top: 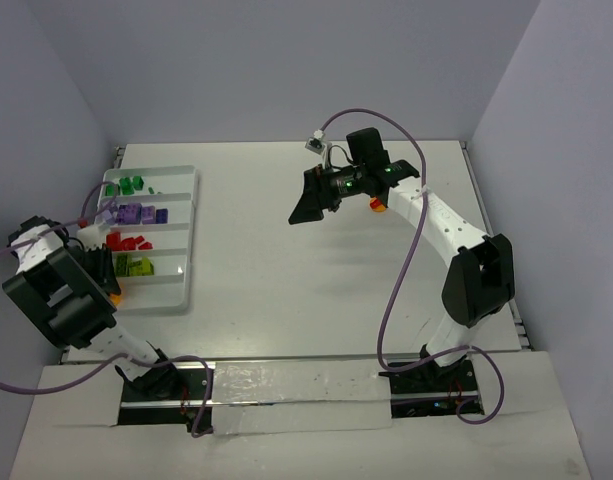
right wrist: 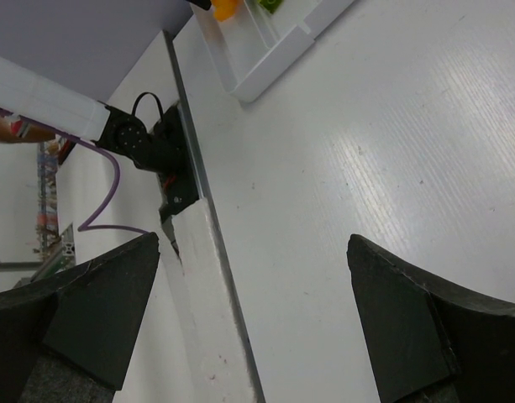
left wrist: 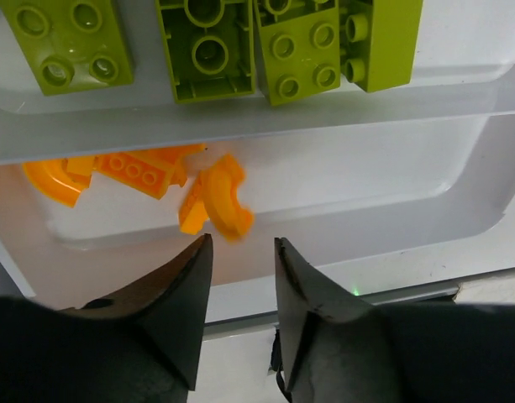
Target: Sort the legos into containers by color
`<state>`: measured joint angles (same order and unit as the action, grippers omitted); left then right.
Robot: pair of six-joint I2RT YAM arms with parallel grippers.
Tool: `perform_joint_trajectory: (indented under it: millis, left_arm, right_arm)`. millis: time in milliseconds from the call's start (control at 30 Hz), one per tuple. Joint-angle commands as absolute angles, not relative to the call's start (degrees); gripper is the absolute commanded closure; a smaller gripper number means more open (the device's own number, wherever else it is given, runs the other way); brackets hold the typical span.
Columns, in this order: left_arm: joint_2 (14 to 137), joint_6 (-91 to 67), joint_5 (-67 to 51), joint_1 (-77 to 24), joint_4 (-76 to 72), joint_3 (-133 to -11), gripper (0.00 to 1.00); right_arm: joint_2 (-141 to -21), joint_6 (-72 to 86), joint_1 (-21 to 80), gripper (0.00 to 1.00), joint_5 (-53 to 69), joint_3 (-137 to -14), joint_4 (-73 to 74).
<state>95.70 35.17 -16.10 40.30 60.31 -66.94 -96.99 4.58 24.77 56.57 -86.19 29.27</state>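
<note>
The white tray (top: 176,182) lies at the left of the table. Its compartments hold dark green legos (top: 132,185), purple legos (top: 138,213), red legos (top: 128,241) and lime green legos (top: 136,266). My left gripper (top: 108,285) hovers over the tray's nearest compartment, whose contents my arm hides in the top view. In the left wrist view the left gripper (left wrist: 243,243) is open and empty just above several orange legos (left wrist: 215,201), beyond the ridge (left wrist: 240,126) from the lime green legos (left wrist: 299,50). My right gripper (top: 306,207) hangs wide open and empty over mid-table (right wrist: 253,252).
A red and an orange lego (top: 378,206) lie on the table beside my right arm's wrist. The tray's corner (right wrist: 265,63) shows at the top of the right wrist view. The side walls stand close at left and right.
</note>
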Motion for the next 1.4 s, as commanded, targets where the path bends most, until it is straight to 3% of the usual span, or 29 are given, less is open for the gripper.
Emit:
perform_joint_trajectory:
  millis: [0,333,433,567,700,933,1100,1367]
  left_arm:
    - [93.98,35.36,-18.63,39.35,59.92,-68.5,0.54]
    - [86.72,30.68,-16.76,33.28,56.3,-74.49,0.5]
    - [82.48,25.35,-14.0,26.64,50.12,-76.27,0.48]
    - [77.08,15.67,-1.5,12.78,37.05,-72.39,0.31]
    - [77.1,10.84,5.42,4.39,31.22,-70.71,0.26]
    - [81.03,6.24,2.46,0.59,30.94,-73.19,0.29]
    - [81.91,5.71,2.02,0.0,29.62,-72.05,0.29]
    - [83.05,6.15,0.64,-1.14,29.88,-71.98,0.29]
  right_arm:
    - [-96.68,3.69,25.05,0.0,56.6,-88.47,29.05]
    - [-94.92,3.68,23.35,0.0,48.07,-87.01,28.67]
    - [-94.01,3.97,20.73,0.0,36.03,-86.43,28.76]
    - [-94.13,5.52,16.52,0.0,13.99,-86.28,30.9]
    - [-99.49,4.26,15.72,0.06,-2.62,-90.73,37.05]
    - [-108.37,5.33,10.73,0.26,-5.1,-93.73,39.19]
    - [-111.79,10.54,9.4,0.29,-9.31,-94.22,39.82]
    - [-116.22,5.27,8.8,0.34,-6.29,-94.56,38.14]
